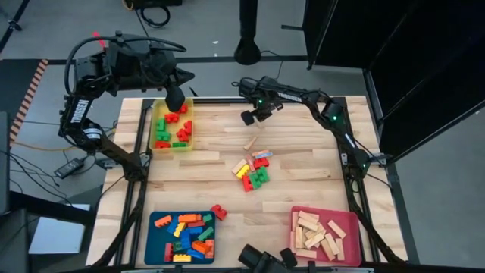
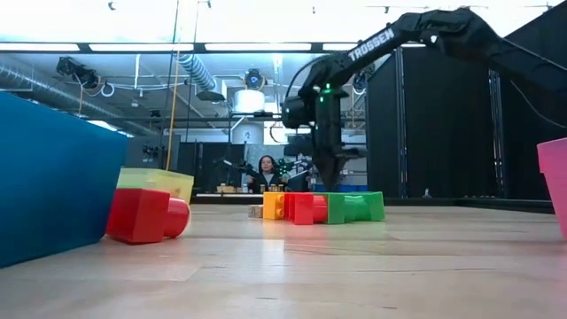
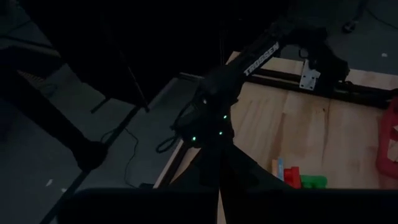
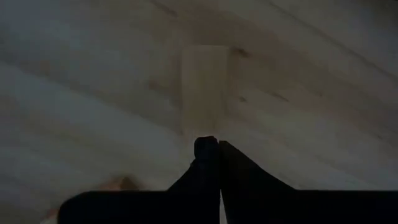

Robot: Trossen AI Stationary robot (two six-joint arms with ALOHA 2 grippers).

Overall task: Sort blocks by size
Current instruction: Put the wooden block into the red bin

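A loose pile of red, yellow and green studded blocks (image 1: 253, 171) lies at the table's middle. One pale wooden bar (image 1: 252, 142) lies flat on the wood just beyond it. My right gripper (image 1: 247, 118) hangs pointing down a little to the far side of that bar, shut, with nothing between its fingers. In the right wrist view the bar (image 4: 202, 87) lies just ahead of the shut fingertips (image 4: 212, 144). My left gripper (image 1: 174, 98) waits, shut, above the far edge of the yellow tray (image 1: 189, 130). A single red block (image 1: 218, 212) rests beside the blue tray (image 1: 158, 244).
The yellow tray at far left holds red and green blocks. The blue tray at near left holds several mixed blocks. The pink tray (image 1: 351, 227) at near right holds wooden bars. Bare wood lies between the trays. A person (image 2: 266, 173) sits in the room beyond the table.
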